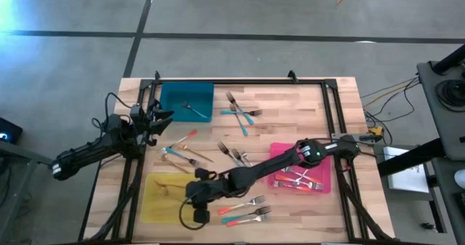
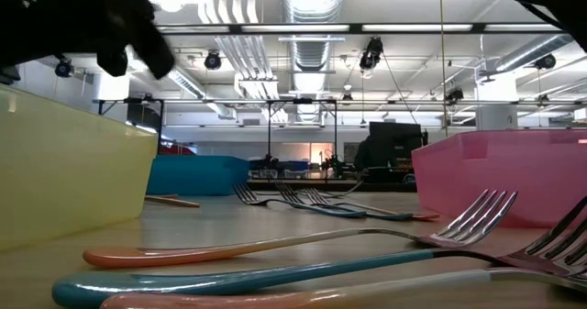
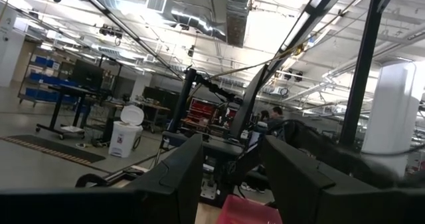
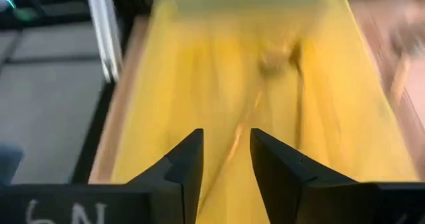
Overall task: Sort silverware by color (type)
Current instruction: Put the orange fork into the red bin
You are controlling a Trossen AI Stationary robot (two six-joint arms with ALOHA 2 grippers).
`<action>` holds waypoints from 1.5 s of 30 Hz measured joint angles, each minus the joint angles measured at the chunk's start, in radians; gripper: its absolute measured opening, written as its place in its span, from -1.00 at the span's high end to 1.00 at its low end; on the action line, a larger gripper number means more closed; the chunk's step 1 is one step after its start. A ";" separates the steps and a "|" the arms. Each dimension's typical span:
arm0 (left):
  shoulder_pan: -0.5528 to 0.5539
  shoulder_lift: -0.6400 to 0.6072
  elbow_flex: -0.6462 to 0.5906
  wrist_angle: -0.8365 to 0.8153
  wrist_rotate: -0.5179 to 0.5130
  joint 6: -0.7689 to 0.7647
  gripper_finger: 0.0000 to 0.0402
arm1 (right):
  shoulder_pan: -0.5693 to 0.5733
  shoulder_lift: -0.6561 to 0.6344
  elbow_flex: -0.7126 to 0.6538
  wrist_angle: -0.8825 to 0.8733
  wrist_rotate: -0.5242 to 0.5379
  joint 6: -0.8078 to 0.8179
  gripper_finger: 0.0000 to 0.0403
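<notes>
Three trays hold sorted forks: gold forks [image 1: 168, 190] lie in the yellow tray [image 1: 149, 210], one teal fork [image 1: 195, 110] in the teal tray [image 1: 167, 96], several pink-handled forks [image 1: 301, 178] in the pink tray [image 1: 280, 152]. Other forks [image 1: 243, 210] lie loose on the bench [image 1: 290, 107]. Right tool [image 1: 195, 194] hangs over the yellow tray, fingers parted, empty. Left tool [image 1: 161, 118] waits part open beside the teal tray.

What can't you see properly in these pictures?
- Yellow tray: the high view shows part of it under the right arm; how many forks lie inside is too small to count.
- Gold fork: the right wrist view blurs it, so its shape is unclear.
- Pink tray: its wall hides the contents in the low view.
- Left gripper: its view shows mostly the room.
</notes>
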 joint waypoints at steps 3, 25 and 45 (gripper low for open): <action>0.000 0.000 0.000 0.000 0.000 0.000 0.30 | 0.002 -0.040 0.052 -0.264 -0.001 0.094 0.43; 0.000 0.001 0.000 -0.005 0.000 0.000 0.30 | 0.092 -0.099 -0.003 -0.937 -0.052 0.265 0.54; 0.000 0.001 0.000 -0.008 0.000 0.000 0.30 | 0.084 -0.165 -0.311 -0.674 -0.084 0.183 0.53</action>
